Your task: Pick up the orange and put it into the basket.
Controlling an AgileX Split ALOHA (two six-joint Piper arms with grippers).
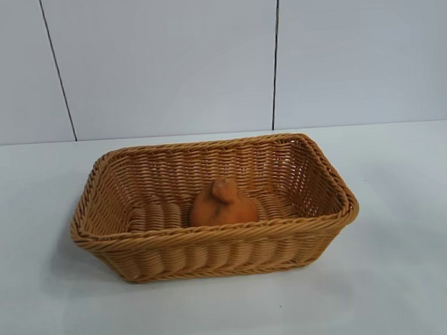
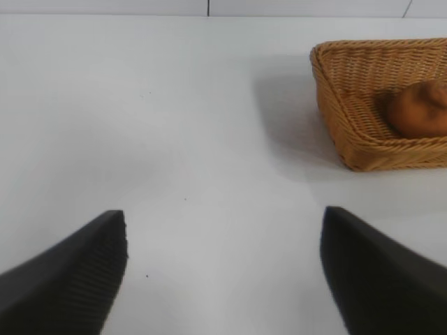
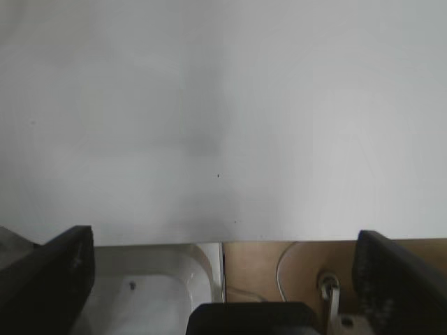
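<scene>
At the far left of things is the left gripper [image 2: 223, 269], seen only in its own wrist view: its two dark ribbed fingers [image 2: 70, 279] stand wide apart with nothing between them, over bare white tabletop [image 2: 174, 139], and the basket sits well off from them in the upper right of that frame. In the exterior view neither arm shows at all. There the tabletop [image 1: 408, 263] fills the lower half of the frame, with a pale panelled wall [image 1: 165, 58] behind it in the upper half, and the basket [image 1: 213, 247] — tan woven wicker, rectangular, with flared sides and a braided rim — stands in the middle of the frame, its long side facing the camera. The orange [image 1: 222, 205] lies inside the basket, on its floor, close behind the near wall and a little right of the basket's centre; its knobby bump points up, and its lower part is hidden by the near rim. The left wrist view shows the same: the orange [image 2: 421, 108] resting within the basket [image 2: 363, 146]. Further right, the right gripper [image 3: 223, 276] is open as well — its dark fingers [image 3: 52, 276] sit spread at the lower corners of its wrist view, gripping nothing, above the tabletop's [image 3: 223, 105] edge, beyond which a brown surface [image 3: 279, 262] with a thin white cable [image 3: 279, 265] shows.
</scene>
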